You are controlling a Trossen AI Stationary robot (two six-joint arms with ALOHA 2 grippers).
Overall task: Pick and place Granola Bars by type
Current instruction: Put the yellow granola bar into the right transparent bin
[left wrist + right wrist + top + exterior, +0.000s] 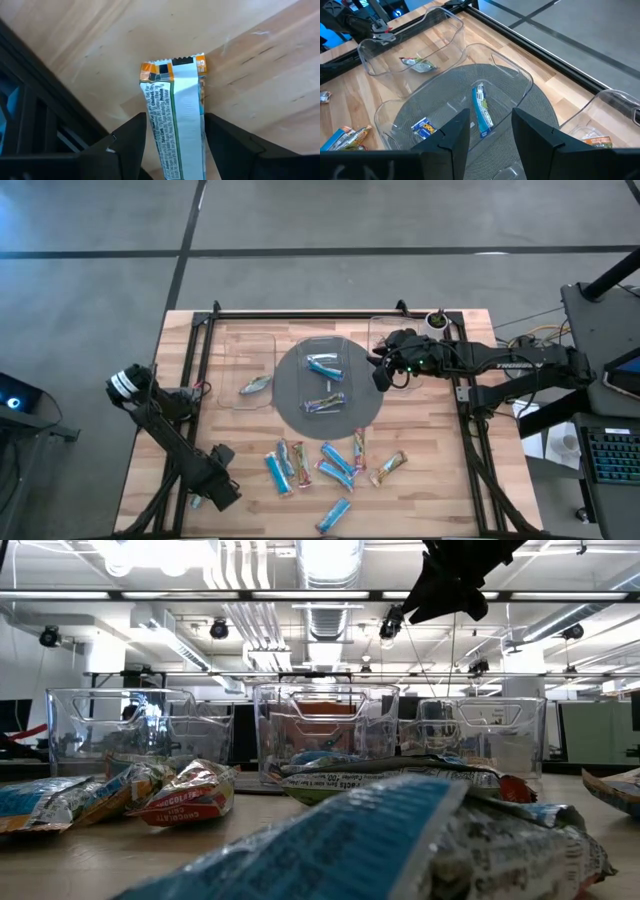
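With most granola bars point(318, 465) loose at six o'clock on the surface point(440, 470), the left gripper point(172, 145), jaws apart astride an orange-ended bar point(175, 120), could skid it off the near edge, while the right gripper point(490, 127) hangs slightly open beside the middle tray point(515, 80).
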